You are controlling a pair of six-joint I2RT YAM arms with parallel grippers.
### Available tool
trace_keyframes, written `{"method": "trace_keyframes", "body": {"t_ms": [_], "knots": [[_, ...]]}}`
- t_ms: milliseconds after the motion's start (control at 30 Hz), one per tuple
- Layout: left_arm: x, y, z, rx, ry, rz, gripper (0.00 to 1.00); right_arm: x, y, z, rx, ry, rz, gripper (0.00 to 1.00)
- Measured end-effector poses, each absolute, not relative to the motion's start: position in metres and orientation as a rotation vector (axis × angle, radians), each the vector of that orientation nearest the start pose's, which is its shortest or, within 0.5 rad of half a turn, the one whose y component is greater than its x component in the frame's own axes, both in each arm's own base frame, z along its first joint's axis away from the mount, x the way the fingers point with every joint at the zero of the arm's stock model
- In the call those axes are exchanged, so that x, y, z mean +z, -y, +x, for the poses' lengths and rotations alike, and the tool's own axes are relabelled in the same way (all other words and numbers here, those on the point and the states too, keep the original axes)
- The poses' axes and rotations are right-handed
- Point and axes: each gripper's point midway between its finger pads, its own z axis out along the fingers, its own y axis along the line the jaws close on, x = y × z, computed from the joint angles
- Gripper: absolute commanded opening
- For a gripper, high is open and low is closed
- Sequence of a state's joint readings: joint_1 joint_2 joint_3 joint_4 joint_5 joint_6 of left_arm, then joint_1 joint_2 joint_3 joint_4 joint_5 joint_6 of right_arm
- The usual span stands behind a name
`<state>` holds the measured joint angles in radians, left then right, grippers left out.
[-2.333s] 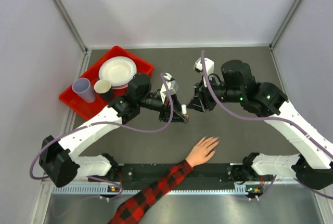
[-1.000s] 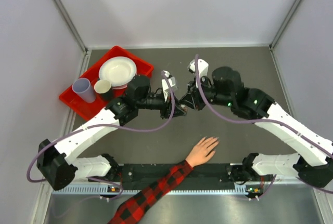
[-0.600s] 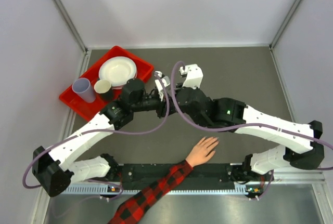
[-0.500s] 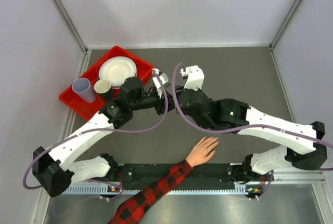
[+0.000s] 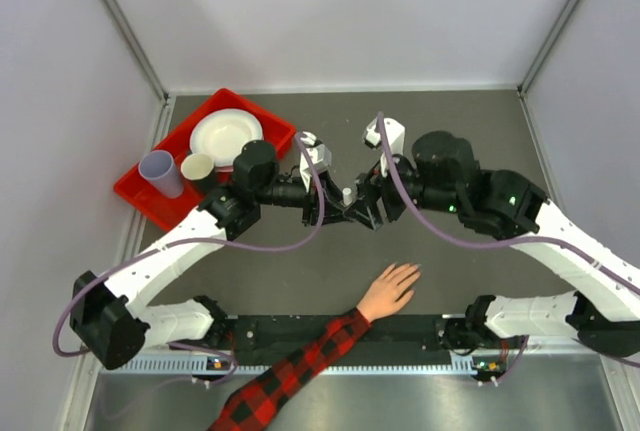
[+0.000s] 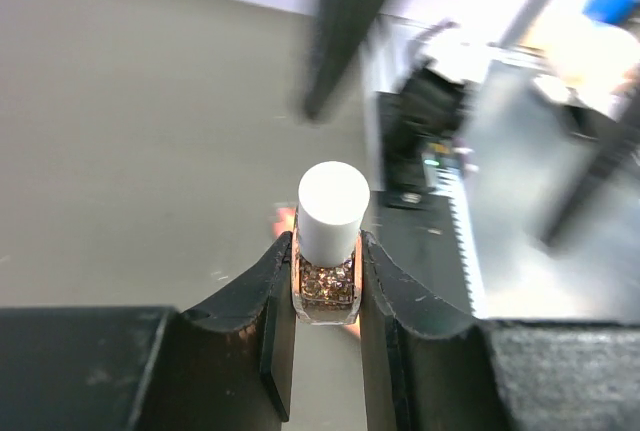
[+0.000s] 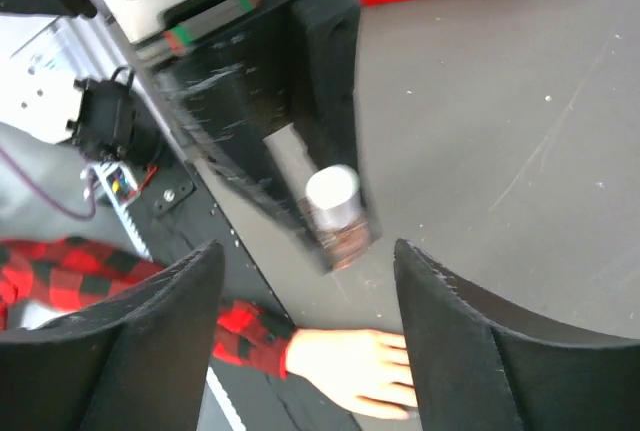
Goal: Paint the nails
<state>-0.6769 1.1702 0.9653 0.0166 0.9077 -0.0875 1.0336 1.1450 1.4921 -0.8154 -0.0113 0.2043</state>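
Two sets of fingers crowd one little bottle (image 6: 330, 216) of polish. We see the left fingers (image 6: 268, 301) clenched on its glass, white cap poking up, presumably so it can be unscrewed. The right fingers (image 7: 130, 351) are spread wide, released, facing that cap but not on it yet. The nails (image 5: 411, 271) sit on the hand (image 5: 388, 293), flat on the worktop (image 5: 450, 131) on the bottle's near side, apart from it.

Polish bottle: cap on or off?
On: the white cap sits atop the bottle held in the left gripper.
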Motion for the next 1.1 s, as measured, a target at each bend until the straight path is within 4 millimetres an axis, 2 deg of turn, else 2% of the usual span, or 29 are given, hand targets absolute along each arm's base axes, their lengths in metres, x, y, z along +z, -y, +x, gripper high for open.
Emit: {"method": "trace_keyframes", "body": {"t_ms": [67, 133, 167, 200, 233, 500, 767, 933, 1033, 1067, 1100], "knots": [[0.293, 0.322, 0.165, -1.393, -1.447, 1.218, 0.0, 0.346, -0.281, 0.161, 0.814, -1.945, -0.889, 0.54], [0.293, 0.323, 0.158, -1.447, -1.432, 1.248, 0.0, 0.347, -0.277, 0.165, 0.853, -1.94, -0.906, 0.52], [0.293, 0.324, 0.156, -1.469, -1.429, 1.258, 0.0, 0.348, -0.276, 0.167, 0.874, -1.937, -0.913, 0.49], [0.292, 0.324, 0.153, -1.486, -1.426, 1.267, 0.0, 0.348, -0.275, 0.167, 0.893, -1.933, -0.927, 0.41], [0.292, 0.324, 0.152, -1.499, -1.428, 1.272, 0.0, 0.349, -0.276, 0.166, 0.91, -1.927, -0.943, 0.39], [0.296, 0.322, 0.144, -1.543, -1.414, 1.293, 0.0, 0.353, -0.293, 0.149, 1.057, -1.879, -1.077, 0.4], [0.297, 0.322, 0.143, -1.552, -1.406, 1.3, 0.0, 0.341, -0.303, 0.152, 1.082, -1.906, -1.121, 0.4], [0.298, 0.322, 0.142, -1.555, -1.405, 1.301, 0.0, 0.339, -0.302, 0.158, 1.071, -1.912, -1.114, 0.38], [0.298, 0.322, 0.142, -1.557, -1.406, 1.301, 0.0, 0.34, -0.302, 0.159, 1.068, -1.91, -1.111, 0.19], [0.298, 0.322, 0.142, -1.556, -1.406, 1.3, 0.0, 0.341, -0.302, 0.16, 1.068, -1.907, -1.111, 0.07], [0.298, 0.322, 0.143, -1.554, -1.408, 1.298, 0.0, 0.341, -0.302, 0.159, 1.072, -1.904, -1.113, 0.01]]}}
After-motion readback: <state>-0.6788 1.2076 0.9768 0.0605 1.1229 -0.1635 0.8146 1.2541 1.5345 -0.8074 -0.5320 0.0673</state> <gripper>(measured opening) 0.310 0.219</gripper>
